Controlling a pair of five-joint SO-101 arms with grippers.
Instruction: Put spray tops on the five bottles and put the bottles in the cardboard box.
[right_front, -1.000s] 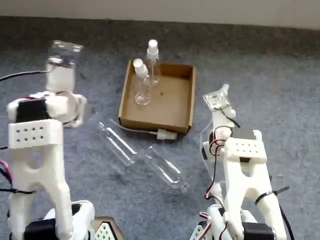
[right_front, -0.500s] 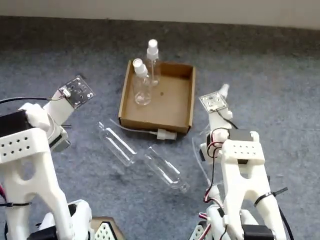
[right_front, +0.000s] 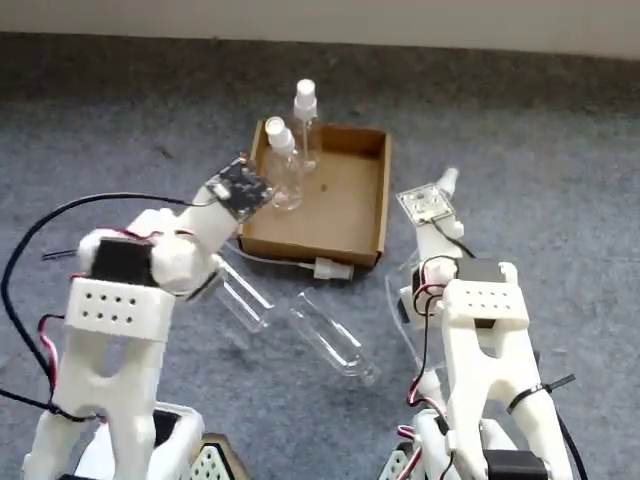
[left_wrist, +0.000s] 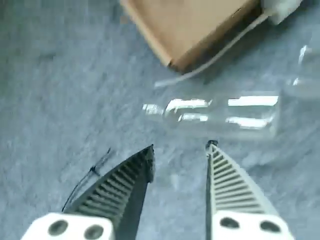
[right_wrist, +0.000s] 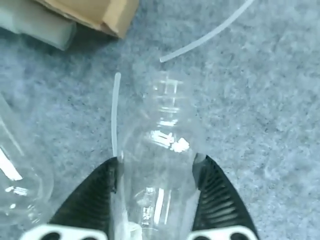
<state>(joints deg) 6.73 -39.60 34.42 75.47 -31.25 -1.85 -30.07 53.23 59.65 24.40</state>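
Note:
The cardboard box (right_front: 345, 205) lies at the middle of the carpet, and two capped bottles (right_front: 283, 165) stand at its far left corner. My left gripper (left_wrist: 180, 148) hangs open just above a clear bottle (left_wrist: 220, 116) that lies on the carpet near the box's front left corner (left_wrist: 172, 55). My right gripper (right_wrist: 157, 161) is shut on another clear bottle (right_wrist: 165, 132), its uncapped neck pointing away. A loose spray top (right_front: 330, 268) with its tube rests against the box's front wall. A third uncapped bottle (right_front: 335, 335) lies between the arms.
Grey carpet covers the whole table. Two thin loose tubes (right_wrist: 115, 115) lie on the carpet by the held bottle. The right arm (right_front: 480, 320) stands to the right of the box, and the left arm (right_front: 150, 270) leans in from the left.
The left arm swung down from a raised pose at the far left to the lying bottle by the box. The right arm has hardly moved.

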